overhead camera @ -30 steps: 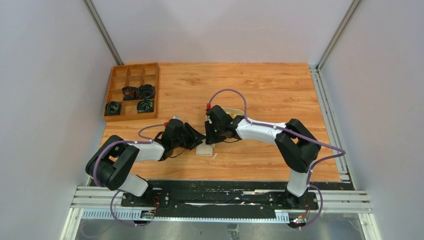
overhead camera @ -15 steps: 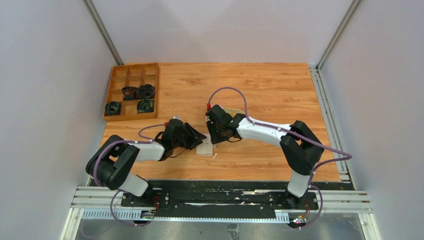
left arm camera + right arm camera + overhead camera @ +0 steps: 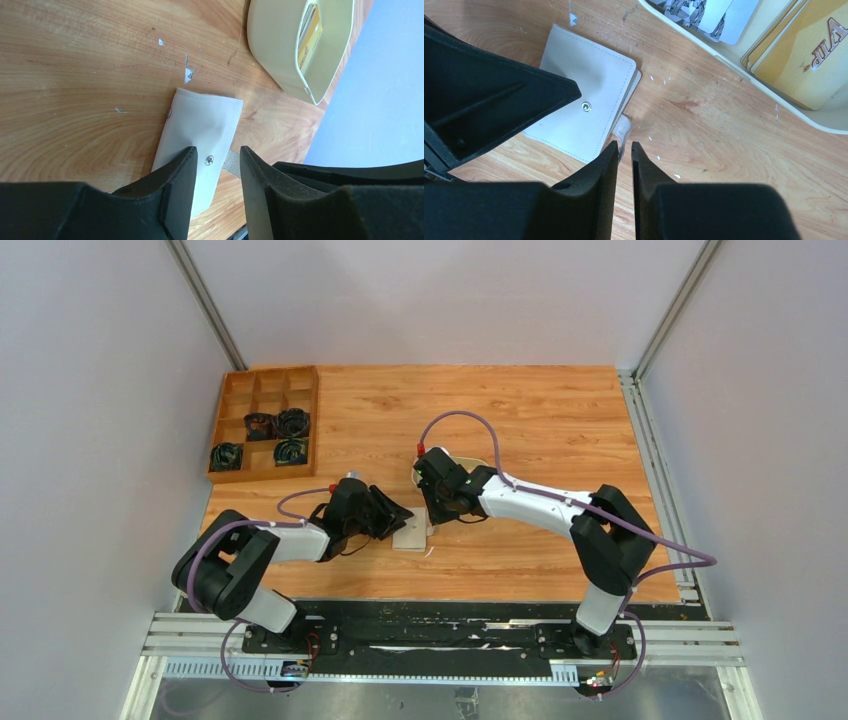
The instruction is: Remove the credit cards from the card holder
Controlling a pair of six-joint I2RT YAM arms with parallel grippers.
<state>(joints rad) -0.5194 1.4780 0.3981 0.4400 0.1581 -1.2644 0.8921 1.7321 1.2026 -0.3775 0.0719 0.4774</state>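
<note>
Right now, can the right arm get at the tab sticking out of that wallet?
Probably yes: the tab pokes from the card holder right at the jaws of the right arm, nothing between; the left arm covers its other side.

Under the left end effector [image 3: 217, 155], part of the card holder [image 3: 200, 125] is hidden. A grey strip [image 3: 623, 127] pokes from the card holder's edge, and whether the right end effector [image 3: 624, 150] pinches it cannot be told. Beyond the card holder, the tray [image 3: 829, 120] and its credit cards [image 3: 804, 55] are cut off by the picture's edge.
</note>
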